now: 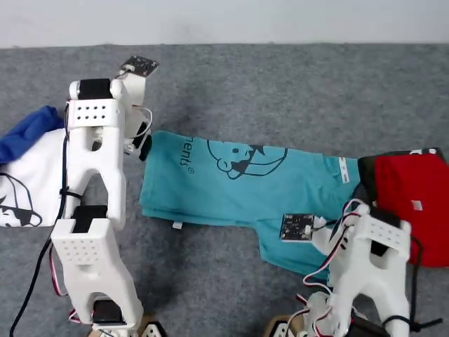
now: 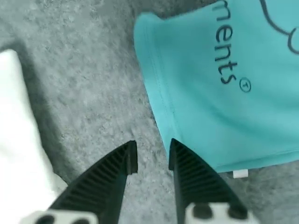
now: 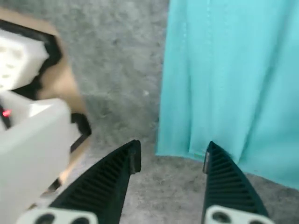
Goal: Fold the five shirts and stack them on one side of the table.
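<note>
A teal shirt [image 1: 231,182] with a dark print lies partly folded across the middle of the grey table cover. My left gripper [image 2: 153,156] is open by a narrow gap and hovers over bare cover just beside the teal shirt's [image 2: 219,84] left edge. In the high view this gripper [image 1: 143,148] sits at that same edge. My right gripper [image 3: 171,156] is open wider, low over the near edge of the teal shirt [image 3: 229,79], with nothing between its fingers. A red shirt [image 1: 410,189] lies folded at the right on a dark one [image 1: 365,175]. At the left lie a white shirt [image 1: 28,186] and a blue shirt [image 1: 28,130].
The grey cover [image 1: 280,91] reaches the back wall, with free room behind the teal shirt. The white shirt [image 2: 18,140] lies close beside my left gripper. The right arm's base [image 3: 28,116] stands near my right gripper. The right arm [image 1: 372,267] stands at the front right.
</note>
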### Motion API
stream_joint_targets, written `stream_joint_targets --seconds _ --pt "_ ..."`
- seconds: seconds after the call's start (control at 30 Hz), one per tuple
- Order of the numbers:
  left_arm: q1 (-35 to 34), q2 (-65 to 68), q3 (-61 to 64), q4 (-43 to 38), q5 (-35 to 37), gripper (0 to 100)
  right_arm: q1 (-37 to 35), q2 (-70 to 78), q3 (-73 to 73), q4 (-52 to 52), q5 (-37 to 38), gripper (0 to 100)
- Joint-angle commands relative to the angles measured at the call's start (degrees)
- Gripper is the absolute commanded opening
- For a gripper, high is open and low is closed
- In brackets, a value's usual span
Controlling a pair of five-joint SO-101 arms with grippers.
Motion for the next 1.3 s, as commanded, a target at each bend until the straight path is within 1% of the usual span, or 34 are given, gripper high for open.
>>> stream_joint_targets --seconds 0.0,0.27,0.33,0.43,0.5,0.6,0.67,0.83,0.97,1.07,1.17,1.27 --pt "0.4 -3.4 1.3 1.0 0.2 13 0.5 -0.7 2.7 -5.8 0.5 22.0" --pt "0.4 -3.8 2.2 1.0 0.2 13 0.4 -0.7 6.9 -6.5 0.5 20.8" --pt "0.4 -3.8 2.2 1.0 0.2 13 0.4 -0.7 7.0 -6.6 0.5 14.3" --pt "0.4 -3.8 2.2 1.0 0.2 13 0.7 -1.0 7.0 -6.9 0.4 0.2" --pt "0.4 -3.7 2.2 1.0 0.2 13 1.2 -1.2 7.0 -8.1 0.2 2.5" --pt "0.4 -3.7 2.2 1.0 0.2 13 1.9 -1.3 5.8 -7.5 0.1 1.0" --pt "0.4 -3.7 2.2 1.0 0.2 13 2.2 -1.3 3.6 -4.7 0.1 1.0" --pt "0.4 -3.7 2.2 1.0 0.2 13 2.4 -1.3 -3.9 6.1 0.1 1.0" --pt "0.4 -3.7 2.2 1.0 0.2 13 2.3 -1.3 -7.6 8.6 0.0 1.0" --pt "0.4 -3.5 2.2 1.0 0.2 13 1.7 -1.3 -10.5 6.9 -2.9 1.0" --pt "0.5 -3.4 2.2 1.0 0.2 13 -0.3 -0.7 -11.3 -0.4 -8.9 1.0" --pt "0.5 -3.4 2.2 1.0 0.2 13 -4.3 -0.7 -11.3 -6.4 -14.8 1.0"
